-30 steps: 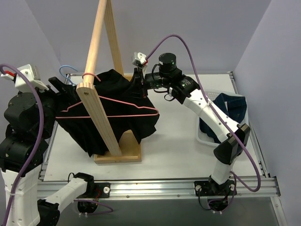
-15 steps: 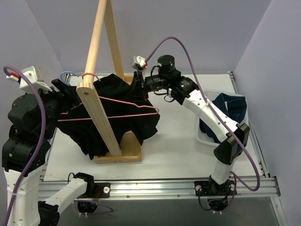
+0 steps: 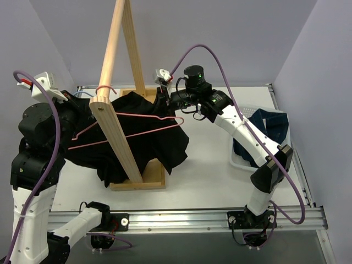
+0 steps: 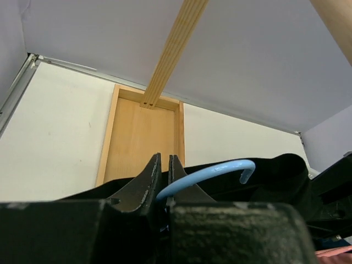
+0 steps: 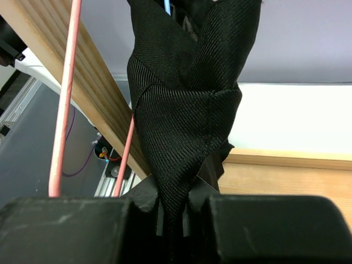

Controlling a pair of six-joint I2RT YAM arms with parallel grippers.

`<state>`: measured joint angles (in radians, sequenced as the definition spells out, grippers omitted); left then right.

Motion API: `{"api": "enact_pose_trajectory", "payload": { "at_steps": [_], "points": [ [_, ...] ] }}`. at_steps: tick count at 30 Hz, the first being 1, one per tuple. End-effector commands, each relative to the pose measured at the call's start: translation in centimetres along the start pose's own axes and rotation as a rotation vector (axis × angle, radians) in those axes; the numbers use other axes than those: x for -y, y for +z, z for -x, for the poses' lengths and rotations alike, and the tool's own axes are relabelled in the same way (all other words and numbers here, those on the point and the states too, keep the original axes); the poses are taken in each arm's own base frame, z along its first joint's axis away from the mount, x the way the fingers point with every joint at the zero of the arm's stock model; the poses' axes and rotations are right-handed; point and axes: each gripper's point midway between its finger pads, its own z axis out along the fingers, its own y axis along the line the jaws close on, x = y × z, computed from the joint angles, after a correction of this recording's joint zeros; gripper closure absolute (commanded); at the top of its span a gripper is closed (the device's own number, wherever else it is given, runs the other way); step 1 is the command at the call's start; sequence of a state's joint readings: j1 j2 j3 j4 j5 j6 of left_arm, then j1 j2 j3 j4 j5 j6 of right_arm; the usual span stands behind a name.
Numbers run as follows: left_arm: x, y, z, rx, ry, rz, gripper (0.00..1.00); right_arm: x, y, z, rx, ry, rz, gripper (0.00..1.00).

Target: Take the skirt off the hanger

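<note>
The black skirt (image 3: 165,140) hangs bunched beside the wooden rack (image 3: 118,146). A blue hanger hook (image 4: 220,170) sticks out above its dark cloth (image 4: 275,176). My left gripper (image 4: 163,159) is shut on that blue hook; in the top view it sits at the skirt's left end (image 3: 74,103). My right gripper (image 5: 176,192) is shut on a fold of the skirt (image 5: 187,99), at the cloth's upper right end (image 3: 164,96). A pink wire hanger (image 3: 132,124) slants across the skirt's front, its left end lower.
The rack's slanted posts (image 3: 113,60) and wooden base (image 3: 148,179) stand in the middle of the table. A white basket (image 3: 237,159) holding blue cloth (image 3: 267,129) sits at the right. Purple cables (image 3: 220,60) loop over both arms.
My left gripper has shut on the blue hanger hook and moved up and right. The pink hanger has tilted, left end down, and the skirt has shifted with it. My right gripper kept its grip.
</note>
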<state>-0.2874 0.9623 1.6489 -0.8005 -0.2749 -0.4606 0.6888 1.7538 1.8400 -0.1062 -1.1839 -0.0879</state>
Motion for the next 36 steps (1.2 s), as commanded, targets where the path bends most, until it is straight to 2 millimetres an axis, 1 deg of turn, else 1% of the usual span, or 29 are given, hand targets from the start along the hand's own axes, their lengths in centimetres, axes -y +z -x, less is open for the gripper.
{"api": "enact_pose_trajectory", "payload": {
  "at_steps": [1, 4, 5, 8, 9, 10, 11, 12, 13, 14, 18, 19, 20, 23, 26, 30, 31, 33, 34, 35, 36],
  "points": [
    [1.3, 0.6, 0.6, 0.022, -0.009, -0.053, 0.97, -3.3, -1.2, 4.4, 0.066, -0.137, 0.045, 1.0],
    [1.2, 0.3, 0.7, 0.028, -0.008, -0.058, 0.98, -1.7, -1.3, 4.5, 0.061, -0.094, -0.055, 1.0],
    [1.1, 0.3, 0.6, 0.027, -0.006, -0.056, 0.98, -0.8, -1.5, 4.4, 0.057, -0.078, -0.111, 1.0],
    [0.9, 0.0, 0.7, 0.032, 0.005, -0.05, 0.98, 0.2, -1.7, 4.3, 0.057, -0.006, -0.195, 1.0],
    [0.8, 0.0, 0.6, 0.034, 0.007, -0.047, 0.98, 1.5, -2.0, 4.3, 0.065, 0.049, -0.28, 0.98],
    [0.7, -0.1, 0.6, 0.036, 0.008, -0.043, 0.98, 1.9, -2.2, 4.2, 0.066, 0.091, -0.315, 0.92],
    [0.5, -0.1, 0.8, 0.045, 0.006, -0.037, 0.98, 2.1, -2.4, 4.5, 0.071, 0.123, -0.339, 0.79],
    [0.5, -0.2, 0.7, 0.05, 0.005, -0.037, 0.98, 2.5, -2.6, 4.5, 0.07, 0.137, -0.365, 0.72],
    [0.4, -0.1, 0.7, 0.051, 0.008, -0.038, 0.98, 2.4, -2.7, 4.4, 0.065, 0.149, -0.372, 0.57],
    [0.5, -0.1, 0.8, 0.057, 0.006, -0.042, 0.98, 2.4, -2.8, 4.4, 0.067, 0.155, -0.379, 0.52],
    [0.9, 0.5, 0.7, 0.052, 0.002, -0.05, 0.98, 2.6, -3.1, 4.3, 0.077, 0.169, -0.413, 0.45],
    [1.0, 0.5, 0.9, 0.056, -0.002, -0.052, 0.98, 3.1, -3.3, 4.4, 0.092, 0.178, -0.445, 0.38],
    [1.1, 0.5, 1.0, 0.06, -0.005, -0.058, 0.98, 3.2, -3.5, 4.5, 0.099, 0.181, -0.459, 0.36],
    [1.5, 0.8, 1.2, 0.062, -0.016, -0.066, 0.98, 3.8, -3.4, 4.2, 0.108, 0.209, -0.484, 0.35],
    [1.7, 0.8, 1.3, 0.062, -0.021, -0.073, 0.98, 4.0, -3.2, 4.4, 0.126, 0.235, -0.482, 0.36],
    [1.7, 1.0, 1.1, 0.056, -0.023, -0.075, 0.98, 4.1, -2.6, 5.2, 0.167, 0.237, -0.45, 0.38],
    [1.8, 1.0, 1.1, 0.053, -0.024, -0.077, 0.98, 4.0, -2.5, 5.7, 0.171, 0.231, -0.437, 0.39],
    [1.9, 0.9, 1.0, 0.051, -0.028, -0.085, 0.98, 4.7, -1.9, 4.9, 0.142, 0.26, -0.429, 0.4],
    [1.9, 0.8, 1.0, 0.051, -0.028, -0.085, 0.98, 4.9, -1.9, 5.3, 0.147, 0.257, -0.433, 0.41],
    [1.9, 0.7, 1.1, 0.054, -0.029, -0.086, 0.98, 5.4, -1.7, 4.9, 0.141, 0.269, -0.439, 0.41],
    [1.9, 0.7, 1.1, 0.053, -0.031, -0.087, 0.98, 5.5, -1.5, 4.9, 0.144, 0.271, -0.433, 0.41]
  ]
}}
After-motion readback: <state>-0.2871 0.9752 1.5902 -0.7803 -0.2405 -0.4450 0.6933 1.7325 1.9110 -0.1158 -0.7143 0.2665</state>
